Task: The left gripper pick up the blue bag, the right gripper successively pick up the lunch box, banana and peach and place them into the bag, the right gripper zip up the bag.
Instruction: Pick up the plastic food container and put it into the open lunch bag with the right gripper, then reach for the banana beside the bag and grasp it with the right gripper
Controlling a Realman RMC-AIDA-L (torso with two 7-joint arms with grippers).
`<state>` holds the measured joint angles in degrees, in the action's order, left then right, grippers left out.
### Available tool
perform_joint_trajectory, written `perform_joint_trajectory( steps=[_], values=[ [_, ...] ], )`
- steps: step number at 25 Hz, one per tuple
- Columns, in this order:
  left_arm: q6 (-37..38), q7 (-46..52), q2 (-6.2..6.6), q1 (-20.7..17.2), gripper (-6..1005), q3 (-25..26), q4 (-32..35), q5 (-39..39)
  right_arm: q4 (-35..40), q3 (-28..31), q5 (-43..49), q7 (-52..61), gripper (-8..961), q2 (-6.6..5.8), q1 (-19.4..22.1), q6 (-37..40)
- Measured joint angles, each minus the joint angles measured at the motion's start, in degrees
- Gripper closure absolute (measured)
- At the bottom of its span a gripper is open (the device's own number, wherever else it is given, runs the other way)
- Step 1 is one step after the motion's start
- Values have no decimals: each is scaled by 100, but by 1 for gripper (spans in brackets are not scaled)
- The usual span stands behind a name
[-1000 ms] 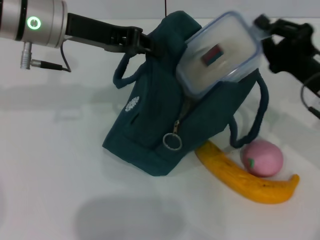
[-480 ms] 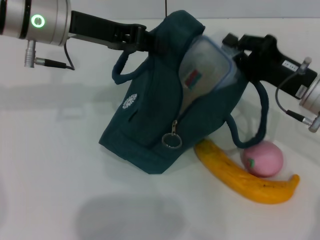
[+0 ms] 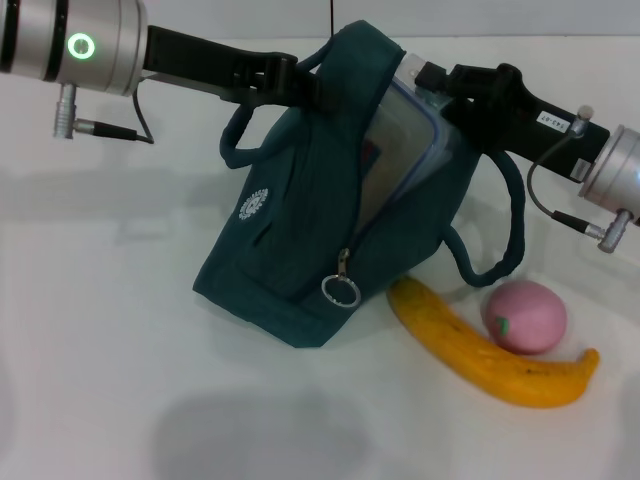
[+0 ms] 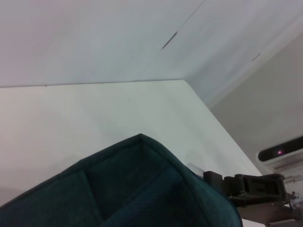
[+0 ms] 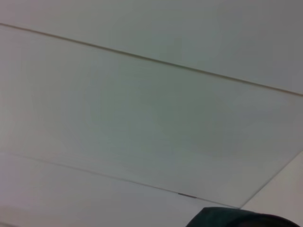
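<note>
Matt, soft-woven teal cloth on the blue bag [image 3: 300, 240], with a shiny metal ring pull [image 3: 341, 291] catching light. The lunch box [image 3: 405, 150] is clear, glossy plastic; banana [image 3: 490, 350] looks smooth and waxy, peach [image 3: 525, 316] smooth matt pink, table [image 3: 100, 350] smooth white.

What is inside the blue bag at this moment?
The lunch box stands partly inside the blue bag, in its open zipper slit, with the right gripper at its upper end. Its lower part and the bag's bottom are covered by fabric. The banana and peach lie outside.

Lunch box [image 3: 408, 140] in blue bag [image 3: 300, 250]; banana [image 3: 480, 350], peach [image 3: 524, 316] right of it.
</note>
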<state>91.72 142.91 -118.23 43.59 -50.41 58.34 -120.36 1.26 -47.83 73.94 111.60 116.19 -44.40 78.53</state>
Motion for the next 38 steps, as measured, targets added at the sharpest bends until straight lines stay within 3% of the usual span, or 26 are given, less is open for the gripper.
perform_joint_trajectory(
  steps=[13,20,23,31,38],
  values=[
    [14,-64,-88,-35,945,-28,-8,12,-155,-314,5,-676,853,0,-288,-55],
    [14,-64,-78,-52,946,-31,-7,14,33,-358,6,-1280,853,0,-217,117],
    [11,-63,-56,-52,946,-19,-8,14,259,-402,7,-1443,659,0,-28,321],
    [-24,-75,-23,-49,946,0,-8,13,630,-403,10,-1403,447,-43,573,884],
    [-66,-79,-6,-42,946,11,-8,13,1654,-309,-63,-1431,283,-100,1453,1123]
  ],
)
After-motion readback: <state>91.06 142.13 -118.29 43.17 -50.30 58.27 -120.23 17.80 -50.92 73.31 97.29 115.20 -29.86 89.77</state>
